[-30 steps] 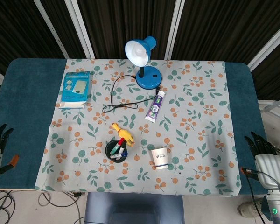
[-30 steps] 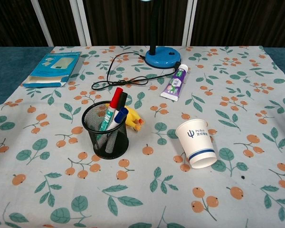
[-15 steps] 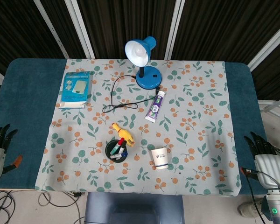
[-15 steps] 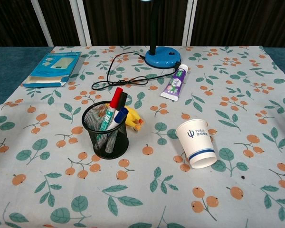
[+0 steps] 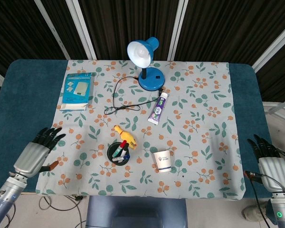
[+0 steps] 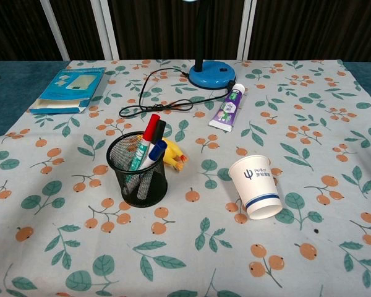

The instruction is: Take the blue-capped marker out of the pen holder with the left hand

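Hands seen in head view, left fingertips also at chest view's left edge: left hand point(image 5: 34, 153) over table's point(image 5: 23, 95) left edge, fingers point(image 5: 51, 135) apart, holding nothing, well apart from pen holder point(image 5: 118, 153); right hand point(image 5: 270, 164) off right edge, fingers spread, empty, wrist cut off by frame. Chest view closer: blue-capped marker point(image 6: 151, 154) upright-tilted in mesh pen holder point(image 6: 137, 179), beside red and black caps. Yellow toy point(image 6: 173, 156) partly hidden behind holder. Lamp point(image 6: 209, 68) head cut off in chest view. Paper cup point(image 6: 255, 186) right of holder.
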{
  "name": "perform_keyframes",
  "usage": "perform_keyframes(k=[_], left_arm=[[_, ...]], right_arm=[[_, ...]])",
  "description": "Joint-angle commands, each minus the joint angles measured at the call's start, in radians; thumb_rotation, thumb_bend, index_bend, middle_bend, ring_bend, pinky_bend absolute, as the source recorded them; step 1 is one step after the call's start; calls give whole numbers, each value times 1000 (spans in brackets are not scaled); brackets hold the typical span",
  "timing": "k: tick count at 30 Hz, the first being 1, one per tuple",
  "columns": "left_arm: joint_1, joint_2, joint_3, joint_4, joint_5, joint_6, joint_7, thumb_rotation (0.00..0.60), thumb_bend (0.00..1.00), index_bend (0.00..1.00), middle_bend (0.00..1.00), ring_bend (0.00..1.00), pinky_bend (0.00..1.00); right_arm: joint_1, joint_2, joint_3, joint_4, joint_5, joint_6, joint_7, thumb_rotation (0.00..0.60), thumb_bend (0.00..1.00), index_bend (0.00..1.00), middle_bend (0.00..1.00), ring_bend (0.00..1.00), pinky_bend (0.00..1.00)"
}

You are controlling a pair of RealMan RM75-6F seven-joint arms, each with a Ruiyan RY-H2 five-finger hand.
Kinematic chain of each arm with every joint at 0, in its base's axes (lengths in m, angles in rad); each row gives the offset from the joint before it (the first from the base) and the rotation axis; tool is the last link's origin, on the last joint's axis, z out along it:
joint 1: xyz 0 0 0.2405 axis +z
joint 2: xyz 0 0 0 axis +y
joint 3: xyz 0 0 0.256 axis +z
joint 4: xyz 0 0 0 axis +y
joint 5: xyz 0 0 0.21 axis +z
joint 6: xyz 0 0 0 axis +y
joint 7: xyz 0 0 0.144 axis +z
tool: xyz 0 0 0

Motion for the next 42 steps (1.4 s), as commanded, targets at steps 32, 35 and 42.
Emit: perform_keyframes(k=[32, 35, 42], left_arm=[[-317, -249, -99, -92, -255, -338, 64, 600, 339, 398, 33, 0, 0], [-330, -265, -105, -87, -274, -339, 63, 600, 336, 417, 35, 0, 0], [-358, -327, -109, -54, -327, -332, 132, 600, 323, 447, 39, 0, 0]], right_arm=[[0, 2, 4, -4, 10, -1, -1, 600, 133, 119, 51, 101, 182], [-1, 2, 5, -4, 12, -1, 0, 600, 133, 119, 51, 101, 182], [-1, 2, 6, -5, 15, -1, 2, 600, 133, 119, 51, 101, 182]])
